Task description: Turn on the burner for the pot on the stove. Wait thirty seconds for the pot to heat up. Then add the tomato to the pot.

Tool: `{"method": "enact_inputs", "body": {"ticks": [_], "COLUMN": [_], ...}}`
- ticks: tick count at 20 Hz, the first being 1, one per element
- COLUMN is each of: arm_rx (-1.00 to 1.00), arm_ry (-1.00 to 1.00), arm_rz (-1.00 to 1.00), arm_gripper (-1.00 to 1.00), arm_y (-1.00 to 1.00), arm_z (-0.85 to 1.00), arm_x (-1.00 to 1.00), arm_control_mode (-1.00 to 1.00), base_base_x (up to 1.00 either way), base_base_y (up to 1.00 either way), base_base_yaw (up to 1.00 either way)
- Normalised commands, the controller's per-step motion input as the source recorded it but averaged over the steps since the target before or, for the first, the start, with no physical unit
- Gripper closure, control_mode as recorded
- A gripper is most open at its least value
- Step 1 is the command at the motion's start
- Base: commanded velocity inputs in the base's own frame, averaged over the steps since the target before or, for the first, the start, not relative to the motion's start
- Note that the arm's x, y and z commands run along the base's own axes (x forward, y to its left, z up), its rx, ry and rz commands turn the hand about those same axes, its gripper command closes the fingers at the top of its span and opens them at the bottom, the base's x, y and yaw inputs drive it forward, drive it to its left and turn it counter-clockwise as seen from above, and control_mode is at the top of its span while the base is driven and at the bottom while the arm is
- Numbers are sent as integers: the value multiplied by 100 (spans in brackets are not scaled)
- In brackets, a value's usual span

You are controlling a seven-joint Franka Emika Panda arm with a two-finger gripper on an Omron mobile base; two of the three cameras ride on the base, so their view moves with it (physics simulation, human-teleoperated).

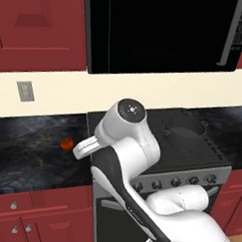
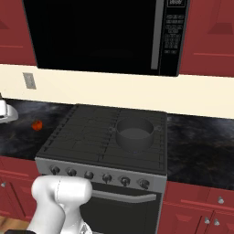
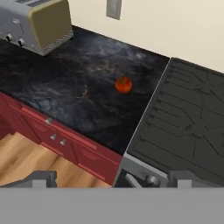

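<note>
With its two dark finger tips spread as wide as they go and nothing between them, my claw (image 3: 109,179) hangs above the edge where counter meets stove, looking down at the tomato (image 3: 124,84). I hold nothing.

The tomato sits alone on the dark marbled counter (image 3: 74,92), just to the left of the stove (image 3: 188,118) and well short of the toaster (image 3: 37,24) at the far left. From the base cameras, the same red ball (image 1: 66,143) lies left of my arm, and the pot (image 2: 134,133) stands on a rear-right grate, well apart from it.

Risks, as I judge them: the tomato is small, round and smooth, and the counter looks polished, so a closing finger that lands off-centre could roll it away toward the counter edge or the wall. Nothing here tells me whether a burner is lit; grabbing now, before the knobs (image 2: 107,178) are dealt with and the pot has warmed, would break the order of the task. The carry to the pot crosses ribbed black grates, where a loose grip could drop the fruit between the bars.

The pot is a plain grey cylinder with an open top; the stove front is brushed grey steel.
</note>
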Motion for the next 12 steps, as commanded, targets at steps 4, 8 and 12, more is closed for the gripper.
{"method": "enact_inputs", "body": {"ticks": [4,8,12], "arm_rx": [0,0,-7], "arm_ry": [11,9,1], "arm_rz": [0,0,0], "arm_gripper": [-100,-100,-100], "arm_y": [22,10,2], "arm_z": [-26,-29,-29], "arm_x": [10,20,26], "arm_control_mode": [-100,-100,-100], "base_base_x": [0,0,0], "base_base_y": [0,0,0], "base_base_yaw": [0,0,0]}}
